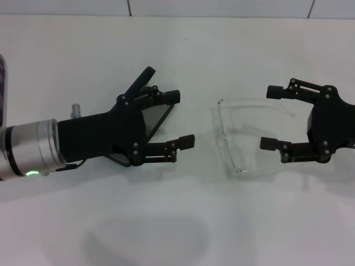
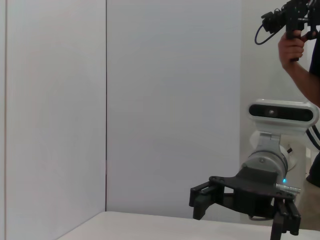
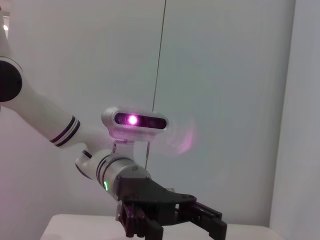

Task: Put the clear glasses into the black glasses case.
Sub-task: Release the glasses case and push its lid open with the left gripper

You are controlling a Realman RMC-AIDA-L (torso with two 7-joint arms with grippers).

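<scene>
Glasses [image 1: 227, 138] of fully clear plastic, wraparound, with a one-piece lens and long thin arms; lying flat on the white table [image 1: 177, 221], between the two grippers in the head view; lens turned toward the left side, arms unfolded and stretching out toward the right side; not in the case, and not visibly touched by either gripper.

Black hard glasses case [image 1: 118, 159] mostly hidden beneath the left gripper [image 1: 180, 119]; only a dark corner and a thin dark edge peeking out from under the black fingers; well to the left of the clear glasses; impossible to say from this whether lying open or closed.

Left gripper reaching in from the left on a silver-and-black wrist, hovering over the case; fingers spread wide apart, clamped on nothing; tips pointing level, well above the lens. Seen again in the right wrist view [image 3: 170, 215], well above the table, fingers likewise apart.

Right gripper [image 1: 272, 117] coming in from the right edge; fingers wide apart and holding nothing; tips high above the glasses' arms, not touching them. Visible too in the left wrist view [image 2: 245, 205], well above the table.

Person with a handheld camera [image 2: 295, 35] standing behind, at the corner of the left wrist view.
</scene>
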